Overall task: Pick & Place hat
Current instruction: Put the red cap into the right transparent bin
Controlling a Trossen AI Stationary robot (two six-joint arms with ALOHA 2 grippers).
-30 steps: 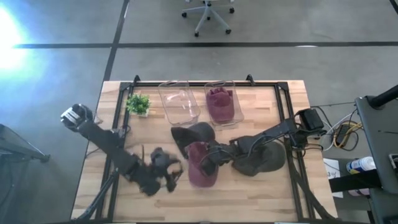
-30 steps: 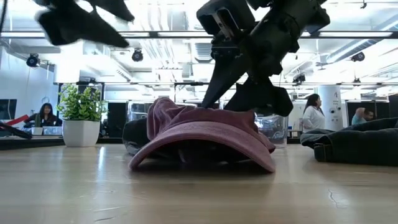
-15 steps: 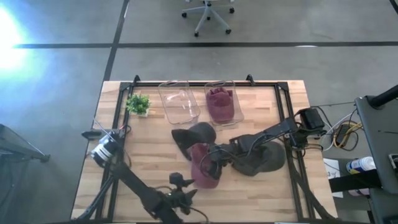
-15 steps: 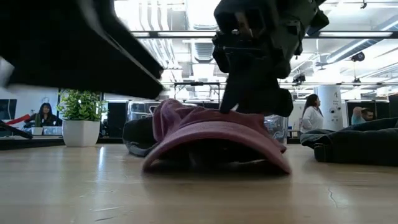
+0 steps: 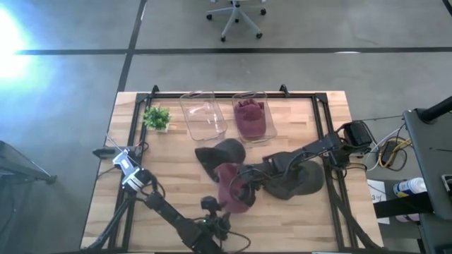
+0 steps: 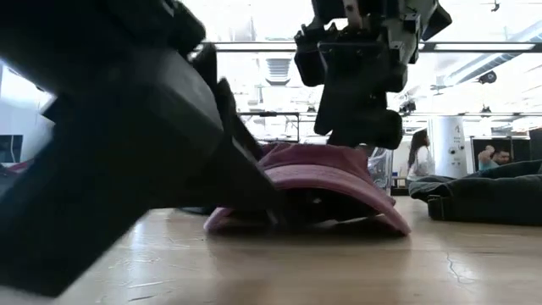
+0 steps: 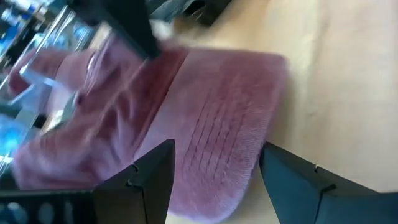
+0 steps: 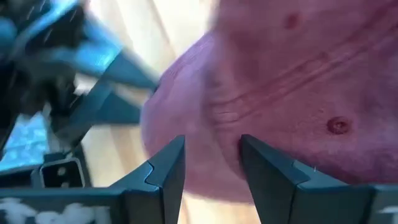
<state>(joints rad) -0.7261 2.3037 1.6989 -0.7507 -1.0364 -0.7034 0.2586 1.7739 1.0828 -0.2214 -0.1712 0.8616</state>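
Wooden table (image 5: 296, 212) with two clear bins (image 5: 205, 116); the maroon hat (image 5: 233, 187) lies centre-front, shifted toward the dark hats. Right gripper (image 5: 239, 185) has pressed onto its crown, fingers part-closed, grasp unconfirmed. Left gripper (image 5: 212, 224), part-open and empty, has withdrawn to the front edge, suggesting pickup is beginning.

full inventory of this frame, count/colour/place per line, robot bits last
Maroon cap: 1, on the table centre-front, under the right gripper.
Dark caps: 2, one behind the maroon cap, one to its right.
Clear bins: 2, back of table; left one empty, right one holds maroon cloth.
Potted plant: 1, green, back left.
Table: 1, light wood.
Office chair: 1, white, on the floor beyond.
Left gripper: open, front edge, aimed at the cap's brim.
Right gripper: on the maroon cap's crown.
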